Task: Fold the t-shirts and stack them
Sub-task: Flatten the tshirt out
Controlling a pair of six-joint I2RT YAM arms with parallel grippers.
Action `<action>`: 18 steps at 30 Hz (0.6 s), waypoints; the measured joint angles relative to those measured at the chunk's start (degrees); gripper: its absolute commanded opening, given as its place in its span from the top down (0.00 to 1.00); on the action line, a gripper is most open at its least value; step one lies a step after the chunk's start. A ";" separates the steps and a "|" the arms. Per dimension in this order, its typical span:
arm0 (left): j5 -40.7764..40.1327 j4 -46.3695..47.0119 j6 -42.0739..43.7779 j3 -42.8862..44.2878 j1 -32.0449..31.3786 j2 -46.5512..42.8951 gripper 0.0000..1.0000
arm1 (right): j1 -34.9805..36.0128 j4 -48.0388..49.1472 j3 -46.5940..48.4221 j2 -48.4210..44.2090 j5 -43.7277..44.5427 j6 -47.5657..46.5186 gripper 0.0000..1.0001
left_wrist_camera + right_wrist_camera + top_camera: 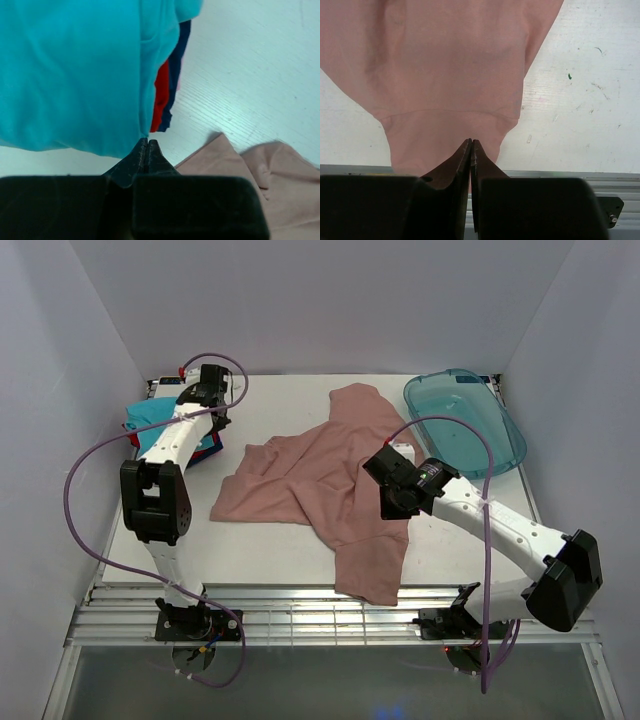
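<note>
The pink t-shirt [320, 475] lies crumpled and unfolded in the middle of the counter [270, 540], and one part reaches over the near edge. The right hand [471, 147] is above this part with its fingers pressed together (whether cloth is pinched between them, I cannot tell). The left hand [148, 147] is also closed, its tips at the edge of the teal t-shirt [70, 75]. That one lies on the red t-shirt [160, 100] and the dark-blue t-shirt [176, 70], far left.

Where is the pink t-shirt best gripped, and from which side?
Grip the dusty-pink t-shirt at its near end, which lies flat and reaches the table's front edge. Come from the near side, probably with the right gripper, which is over the shirt; the middle is bunched in folds.
</note>
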 measured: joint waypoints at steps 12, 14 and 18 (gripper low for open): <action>4.46 4.20 0.20 -8.00 -1.22 -1.33 1.00 | -2.91 0.55 -0.55 1.81 0.63 -0.63 0.92; 6.78 5.77 -0.28 -8.39 -3.87 -1.42 1.00 | -5.70 2.23 -0.63 3.30 0.24 -1.90 0.92; 12.24 9.11 -2.62 -8.39 -7.15 -1.42 1.00 | -13.92 7.45 -0.57 7.13 -2.97 -5.60 0.92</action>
